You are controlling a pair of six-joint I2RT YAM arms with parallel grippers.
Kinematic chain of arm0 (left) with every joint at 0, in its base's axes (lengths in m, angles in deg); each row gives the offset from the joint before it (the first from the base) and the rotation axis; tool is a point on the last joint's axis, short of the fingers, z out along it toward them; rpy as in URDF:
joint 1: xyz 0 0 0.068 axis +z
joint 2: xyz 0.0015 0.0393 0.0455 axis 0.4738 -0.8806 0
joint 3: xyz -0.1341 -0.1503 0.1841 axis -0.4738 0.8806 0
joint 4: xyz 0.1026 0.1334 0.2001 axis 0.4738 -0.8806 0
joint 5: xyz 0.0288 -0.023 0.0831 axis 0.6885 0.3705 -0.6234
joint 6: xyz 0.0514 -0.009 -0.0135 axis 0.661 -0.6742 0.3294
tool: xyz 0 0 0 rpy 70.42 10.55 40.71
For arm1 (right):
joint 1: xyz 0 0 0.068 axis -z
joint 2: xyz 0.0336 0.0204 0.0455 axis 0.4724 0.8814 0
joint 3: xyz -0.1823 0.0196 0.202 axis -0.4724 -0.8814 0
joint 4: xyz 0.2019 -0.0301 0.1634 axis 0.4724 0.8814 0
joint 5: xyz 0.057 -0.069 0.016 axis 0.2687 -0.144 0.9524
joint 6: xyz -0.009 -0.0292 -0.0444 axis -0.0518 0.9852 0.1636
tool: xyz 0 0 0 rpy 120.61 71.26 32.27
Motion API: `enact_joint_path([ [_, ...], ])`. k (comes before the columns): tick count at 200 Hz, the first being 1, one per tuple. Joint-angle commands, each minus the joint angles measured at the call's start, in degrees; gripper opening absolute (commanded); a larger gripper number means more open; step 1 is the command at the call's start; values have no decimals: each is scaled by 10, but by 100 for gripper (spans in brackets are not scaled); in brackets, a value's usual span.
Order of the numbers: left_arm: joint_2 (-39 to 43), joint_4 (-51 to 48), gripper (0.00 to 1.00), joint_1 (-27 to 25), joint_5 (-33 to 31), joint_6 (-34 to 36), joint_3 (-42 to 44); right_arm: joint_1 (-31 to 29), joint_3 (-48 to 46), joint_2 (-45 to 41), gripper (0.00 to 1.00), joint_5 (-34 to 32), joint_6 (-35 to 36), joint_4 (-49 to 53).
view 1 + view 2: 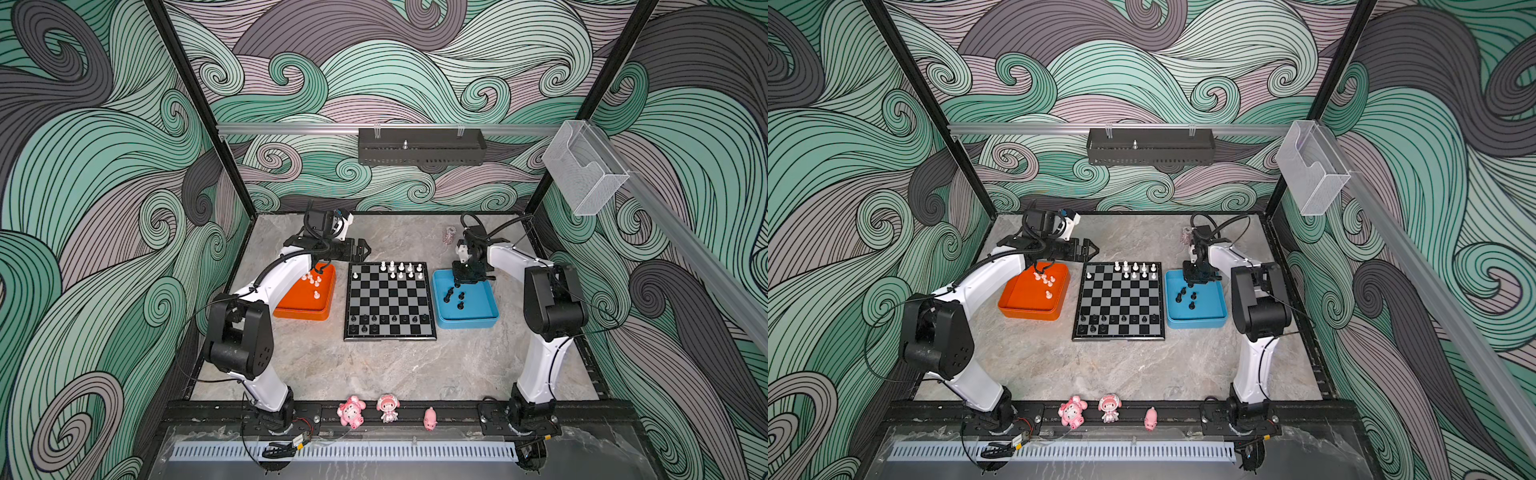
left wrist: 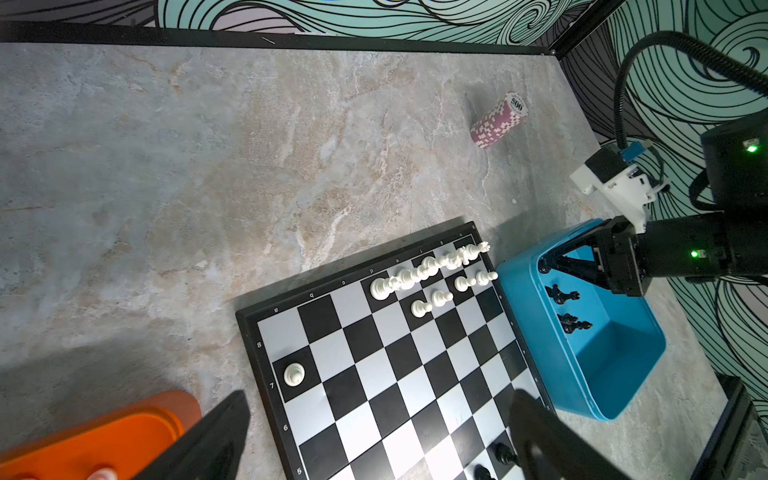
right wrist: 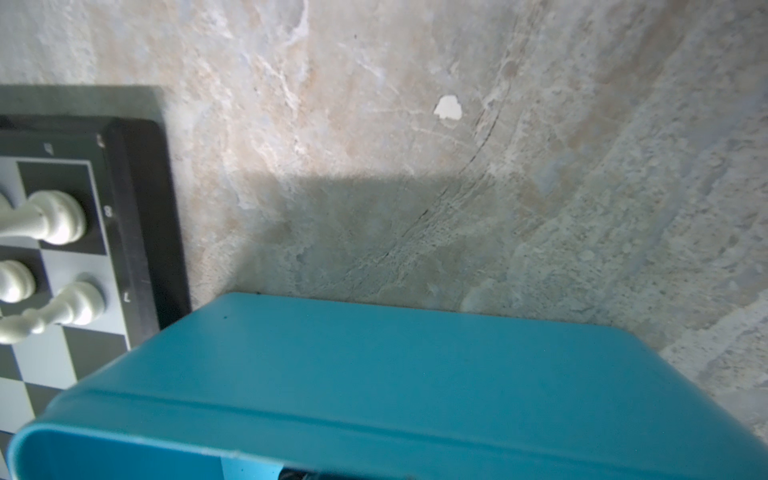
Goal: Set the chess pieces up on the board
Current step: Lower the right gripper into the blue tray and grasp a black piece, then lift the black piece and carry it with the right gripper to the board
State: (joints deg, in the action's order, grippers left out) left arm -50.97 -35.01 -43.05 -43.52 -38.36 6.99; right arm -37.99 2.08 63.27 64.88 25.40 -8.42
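The board (image 1: 390, 337) lies mid-table between an orange tray (image 1: 307, 309) and a blue tray (image 1: 478, 309). White chess pieces (image 1: 401, 269) fill much of its far rows, with one pawn (image 2: 294, 373) alone near the far-left corner. Black chess pieces (image 1: 382, 320) stand on the near rows. More white pieces (image 1: 312, 280) lie in the orange tray and loose black ones (image 1: 460, 296) in the blue tray. My left gripper (image 1: 362, 249) hangs open over the board's far-left corner, holding nothing. My right gripper (image 2: 544, 266) reaches into the blue tray's far-left corner, its fingers drawn together on a small black piece.
A stack of pink poker chips (image 2: 498, 120) lies on the table behind the board. Three pink figurines (image 1: 388, 407) stand along the near rail. A black basket (image 1: 422, 147) hangs on the back wall and a clear box (image 1: 584, 166) on the right rail.
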Motion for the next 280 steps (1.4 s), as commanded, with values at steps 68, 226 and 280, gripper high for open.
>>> enact_joint_path([
  [68, 3, -5, 99, 3, 10, -5, -19, -5, 23, -38, 16, -9, 6, 35],
  [226, 42, 10, 99, 65, -20, -32, -4, -174, 18, -185, 16, 15, -50, 74],
  [280, 46, 11, 99, 79, -21, -32, -3, -277, -18, -196, 17, 21, -101, 23],
])
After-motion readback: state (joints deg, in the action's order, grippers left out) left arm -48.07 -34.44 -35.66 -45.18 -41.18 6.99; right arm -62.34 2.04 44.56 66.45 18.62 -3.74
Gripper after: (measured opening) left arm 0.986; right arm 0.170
